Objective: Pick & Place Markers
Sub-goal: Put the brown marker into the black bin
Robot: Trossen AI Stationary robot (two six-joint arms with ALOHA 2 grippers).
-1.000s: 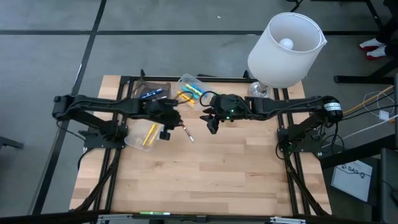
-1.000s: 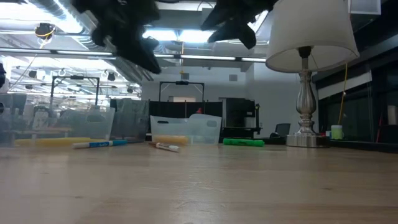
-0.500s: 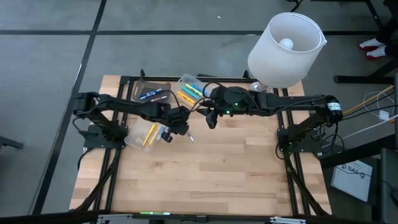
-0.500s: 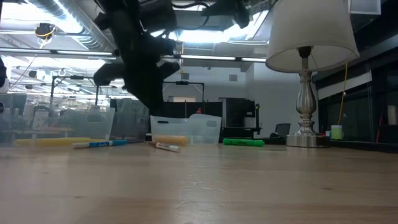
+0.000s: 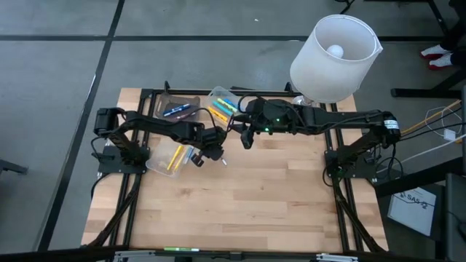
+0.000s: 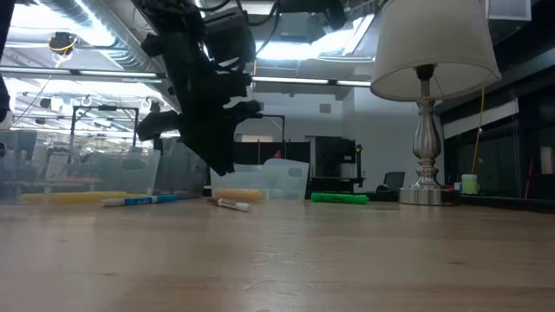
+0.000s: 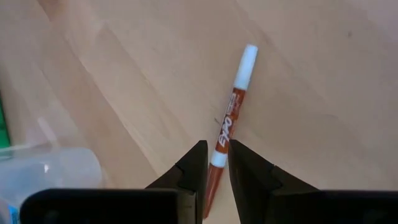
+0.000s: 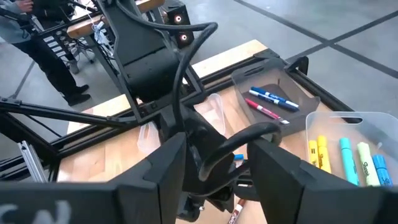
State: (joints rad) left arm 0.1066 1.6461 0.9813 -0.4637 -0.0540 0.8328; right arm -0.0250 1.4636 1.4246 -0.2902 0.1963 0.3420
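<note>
In the left wrist view, the left claw (image 7: 212, 163) is seen with its fingers narrowly parted astride an orange marker (image 7: 229, 127) lying on the wooden surface (image 7: 311, 74); contact cannot be confirmed. From above, that marker (image 5: 223, 160) is mostly hidden beneath the claw. The right claw (image 8: 211, 163), partly open and empty, is held above, with coloured markers (image 8: 348, 158) seen in a clear container (image 8: 367, 121) beyond it.
</note>
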